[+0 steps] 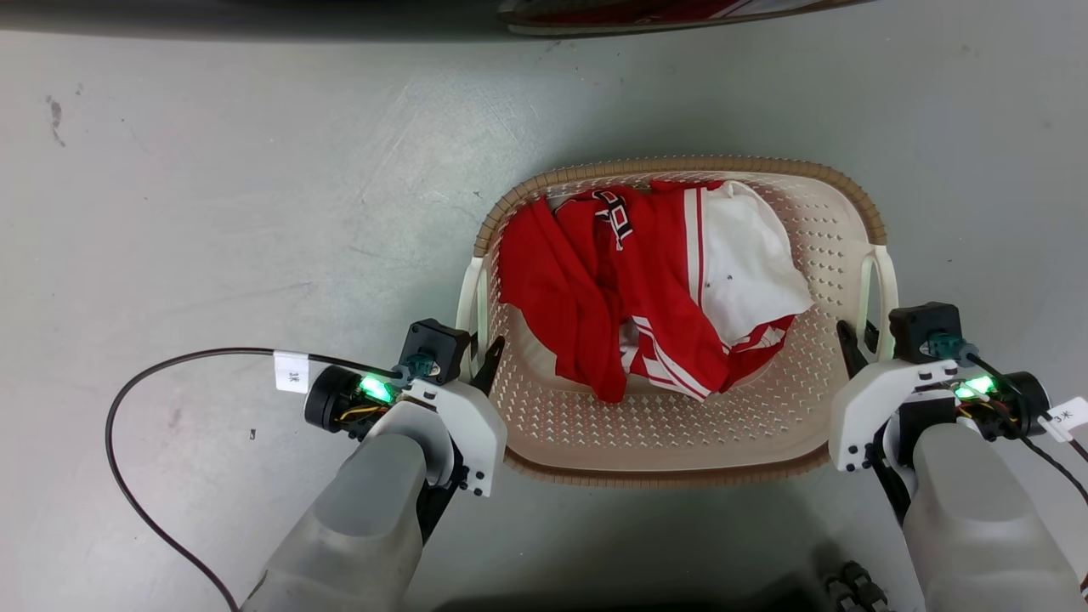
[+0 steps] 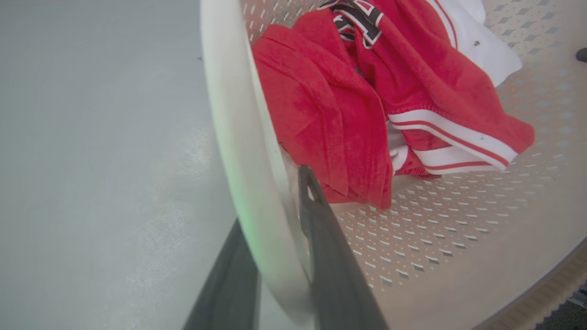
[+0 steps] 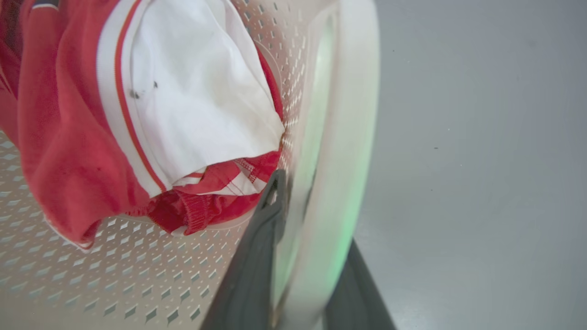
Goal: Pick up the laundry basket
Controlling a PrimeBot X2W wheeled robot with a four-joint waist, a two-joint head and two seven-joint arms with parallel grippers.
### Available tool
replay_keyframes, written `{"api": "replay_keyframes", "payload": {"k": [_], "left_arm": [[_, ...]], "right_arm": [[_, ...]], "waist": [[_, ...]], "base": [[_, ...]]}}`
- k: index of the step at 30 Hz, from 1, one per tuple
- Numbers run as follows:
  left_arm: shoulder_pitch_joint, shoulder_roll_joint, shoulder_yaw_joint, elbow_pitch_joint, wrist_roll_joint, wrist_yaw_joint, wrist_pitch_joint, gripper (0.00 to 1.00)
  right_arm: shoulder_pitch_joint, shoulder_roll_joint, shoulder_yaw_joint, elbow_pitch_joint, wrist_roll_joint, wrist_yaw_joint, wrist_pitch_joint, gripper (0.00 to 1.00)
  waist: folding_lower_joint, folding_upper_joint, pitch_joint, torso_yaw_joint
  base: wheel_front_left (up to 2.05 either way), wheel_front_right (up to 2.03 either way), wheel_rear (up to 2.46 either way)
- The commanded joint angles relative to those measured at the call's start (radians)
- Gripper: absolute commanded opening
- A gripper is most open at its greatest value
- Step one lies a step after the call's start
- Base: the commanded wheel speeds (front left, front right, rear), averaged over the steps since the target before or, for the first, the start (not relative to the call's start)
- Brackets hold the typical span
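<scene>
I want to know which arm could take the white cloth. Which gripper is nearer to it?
Right. The right gripper holds the basket handle just beside the white cloth; the left gripper holds the far handle, across the red clothes.

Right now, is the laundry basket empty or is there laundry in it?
Partly filled: the laundry basket holds crumpled red-and-white clothing, with much of its perforated bottom bare.
</scene>
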Motion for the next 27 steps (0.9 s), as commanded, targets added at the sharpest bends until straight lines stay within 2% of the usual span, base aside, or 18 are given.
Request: {"api": "replay_keyframes", "payload": {"k": [1, 15, 27], "left_arm": [[-0.023, 0.012, -0.010, 0.016, 0.001, 0.002, 0.007, 0.00], [0.021, -0.002, -0.070, 0.039, -0.071, -0.004, 0.000, 0.00], [0.060, -0.006, -0.177, 0.068, -0.243, -0.005, 0.087, 0.00]], "right_arm": [[-0.029, 0.008, 0.016, 0.004, 0.004, -0.001, 0.000, 0.00], [0.027, 0.002, 0.052, 0.041, -0.015, -0.001, 0.000, 0.00], [0.070, 0.006, 0.189, 0.123, 0.015, -0.001, 0.002, 0.00]], "waist": [[0.0002, 0.0000, -0.004, -0.001], [0.0002, 0.0000, -0.156, 0.029], [0.0002, 0.0000, -0.376, 0.071]], "base": [[0.00, 0.00, 0.00], [0.00, 0.00, 0.00], [0.00, 0.00, 0.00]]}}
